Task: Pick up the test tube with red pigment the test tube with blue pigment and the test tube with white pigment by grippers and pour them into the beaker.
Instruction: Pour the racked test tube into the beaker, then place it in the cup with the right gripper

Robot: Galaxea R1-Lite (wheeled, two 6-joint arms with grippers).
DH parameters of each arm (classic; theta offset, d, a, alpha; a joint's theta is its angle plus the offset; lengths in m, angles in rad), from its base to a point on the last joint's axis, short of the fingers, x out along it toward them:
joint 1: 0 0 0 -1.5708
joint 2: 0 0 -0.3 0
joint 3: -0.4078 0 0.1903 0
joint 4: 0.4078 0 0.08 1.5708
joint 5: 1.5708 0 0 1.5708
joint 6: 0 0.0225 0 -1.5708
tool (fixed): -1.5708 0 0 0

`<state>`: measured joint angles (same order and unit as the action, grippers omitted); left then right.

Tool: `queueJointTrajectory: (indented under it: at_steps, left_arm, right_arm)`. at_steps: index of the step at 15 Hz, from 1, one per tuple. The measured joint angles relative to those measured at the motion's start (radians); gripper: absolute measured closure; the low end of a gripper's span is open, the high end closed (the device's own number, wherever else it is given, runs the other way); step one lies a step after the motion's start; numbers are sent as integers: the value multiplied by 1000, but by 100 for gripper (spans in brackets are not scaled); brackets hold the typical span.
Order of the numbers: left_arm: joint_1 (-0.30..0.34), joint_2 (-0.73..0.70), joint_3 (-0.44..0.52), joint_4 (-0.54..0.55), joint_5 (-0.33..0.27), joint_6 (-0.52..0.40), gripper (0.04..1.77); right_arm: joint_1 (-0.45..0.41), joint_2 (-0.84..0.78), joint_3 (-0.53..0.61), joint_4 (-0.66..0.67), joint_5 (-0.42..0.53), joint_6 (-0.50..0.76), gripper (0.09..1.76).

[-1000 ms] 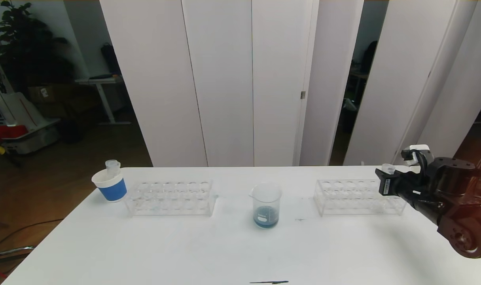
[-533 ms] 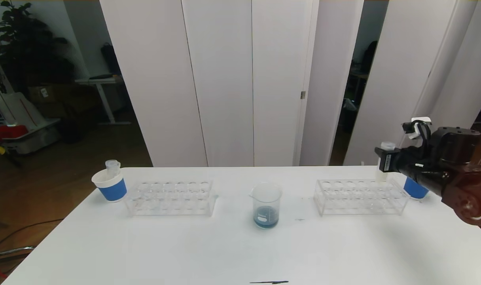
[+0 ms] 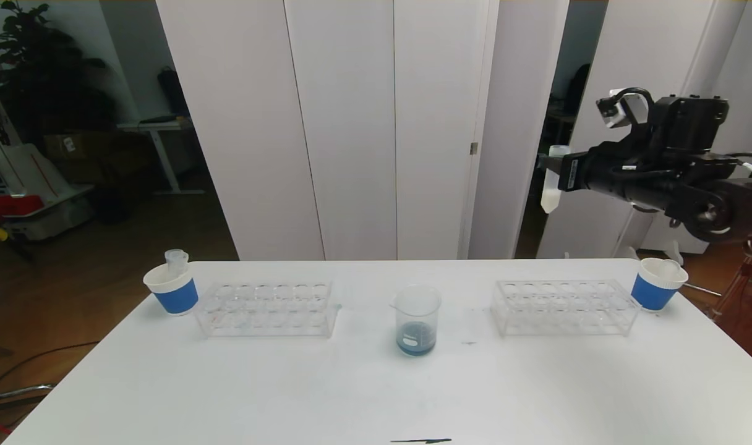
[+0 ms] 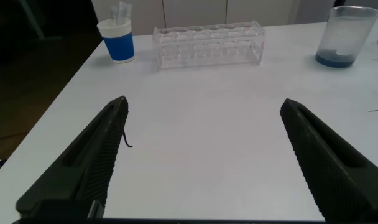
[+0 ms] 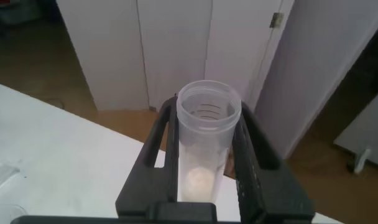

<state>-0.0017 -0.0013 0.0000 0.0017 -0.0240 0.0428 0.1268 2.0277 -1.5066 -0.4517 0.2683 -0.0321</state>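
High above the beaker [image 3: 417, 319] and off to its right, right hand [image 3: 558, 173] clamped on the test tube with white pigment [image 3: 551, 179] should carry it over level, upright, before tipping.

On the surface [image 3: 363, 395], the beaker [image 3: 417, 320] stands between two racks, the left rack [image 3: 266, 309] with a cup [image 3: 172, 288] beyond it, the right rack [image 3: 563, 307] with another cup [image 3: 657, 283] beyond it.
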Motion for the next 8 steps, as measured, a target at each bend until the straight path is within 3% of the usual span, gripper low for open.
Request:
queueJointTrajectory:
  at_steps: [3,6,8]
  left_arm:
    - [0,0,0,0,0,0,6]
    - [0,0,0,0,0,0,6]
    - [0,0,0,0,0,0,6]
  right_arm:
    - [69,38,-13,-40,97,-62,127]
    - [130,50,57,-118,221,-148,127]
    - [169,55,113,-172,255,-227,127]
